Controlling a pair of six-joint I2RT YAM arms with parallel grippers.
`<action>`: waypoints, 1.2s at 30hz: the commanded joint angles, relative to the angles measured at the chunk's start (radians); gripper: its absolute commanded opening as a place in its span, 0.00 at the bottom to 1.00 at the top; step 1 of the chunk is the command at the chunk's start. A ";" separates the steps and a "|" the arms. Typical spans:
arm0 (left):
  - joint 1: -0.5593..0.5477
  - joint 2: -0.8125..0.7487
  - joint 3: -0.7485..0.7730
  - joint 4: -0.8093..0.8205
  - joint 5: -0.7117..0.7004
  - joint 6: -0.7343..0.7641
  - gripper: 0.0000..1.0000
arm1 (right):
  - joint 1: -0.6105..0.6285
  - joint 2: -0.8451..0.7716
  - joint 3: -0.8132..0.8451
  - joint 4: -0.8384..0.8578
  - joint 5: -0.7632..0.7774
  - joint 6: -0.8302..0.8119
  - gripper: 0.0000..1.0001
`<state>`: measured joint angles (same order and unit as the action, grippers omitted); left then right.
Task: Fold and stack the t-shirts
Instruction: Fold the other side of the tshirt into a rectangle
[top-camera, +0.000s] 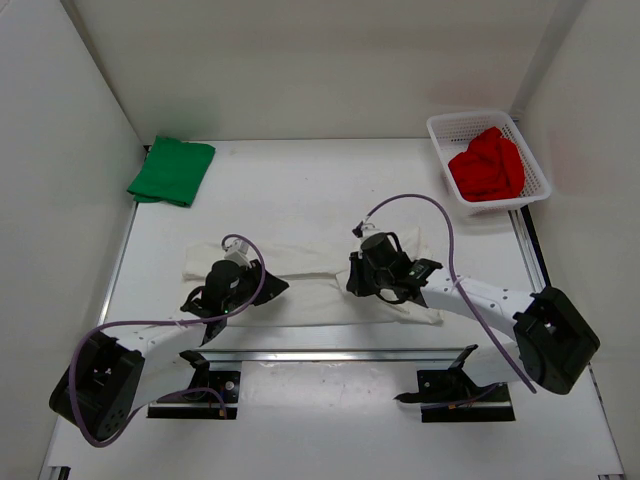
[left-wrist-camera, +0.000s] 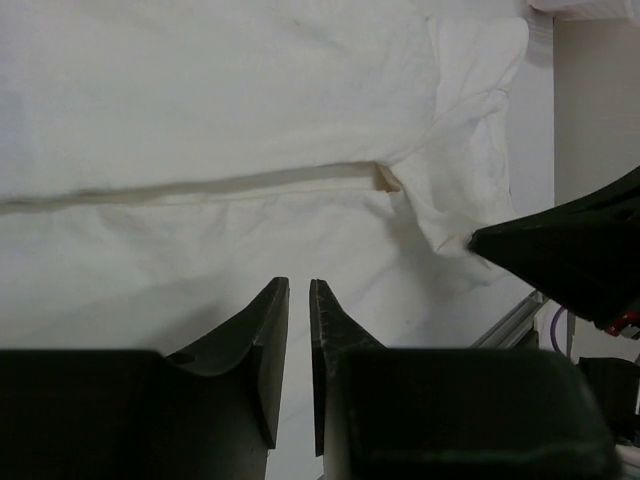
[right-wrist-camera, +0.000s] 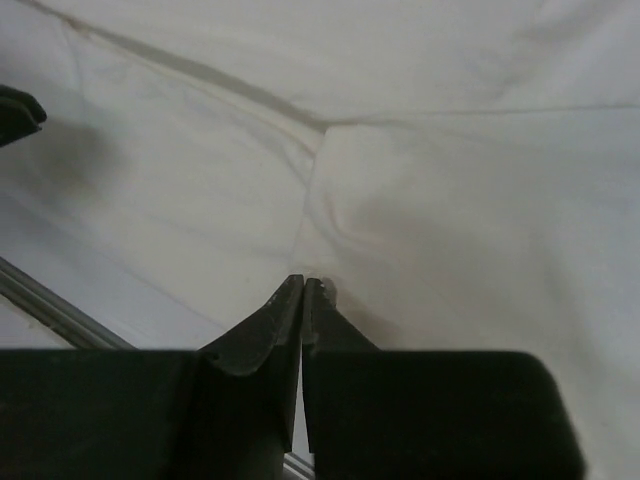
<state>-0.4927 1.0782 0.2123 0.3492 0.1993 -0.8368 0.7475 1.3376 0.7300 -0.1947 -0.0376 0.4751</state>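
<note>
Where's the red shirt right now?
Top view, far right corner: the red t-shirt lies bunched inside the white mesh basket, apart from the other shirts.

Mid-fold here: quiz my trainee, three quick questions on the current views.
1. True or false: the bright green cloth t-shirt lies folded at the far left corner of the table.
2. The red cloth t-shirt sits: A in the white plastic mesh basket; B on the bare tabletop; C on the green one.
3. Over the spread white cloth t-shirt, the ____ gripper's jaws are fully shut.
Key: 1 true; 2 A; 3 right gripper.
</note>
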 joint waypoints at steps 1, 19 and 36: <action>-0.012 -0.006 -0.010 0.051 0.021 -0.019 0.25 | 0.055 -0.022 -0.053 0.000 0.076 0.117 0.02; 0.029 0.092 0.188 -0.003 0.046 0.007 0.28 | -0.589 -0.207 -0.217 0.245 -0.159 0.056 0.07; 0.275 0.465 0.207 0.203 0.149 -0.131 0.27 | -0.816 0.181 -0.155 0.535 -0.370 0.099 0.16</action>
<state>-0.2481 1.5486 0.4419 0.4786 0.3237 -0.9382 -0.0605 1.5127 0.5465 0.2356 -0.3691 0.5594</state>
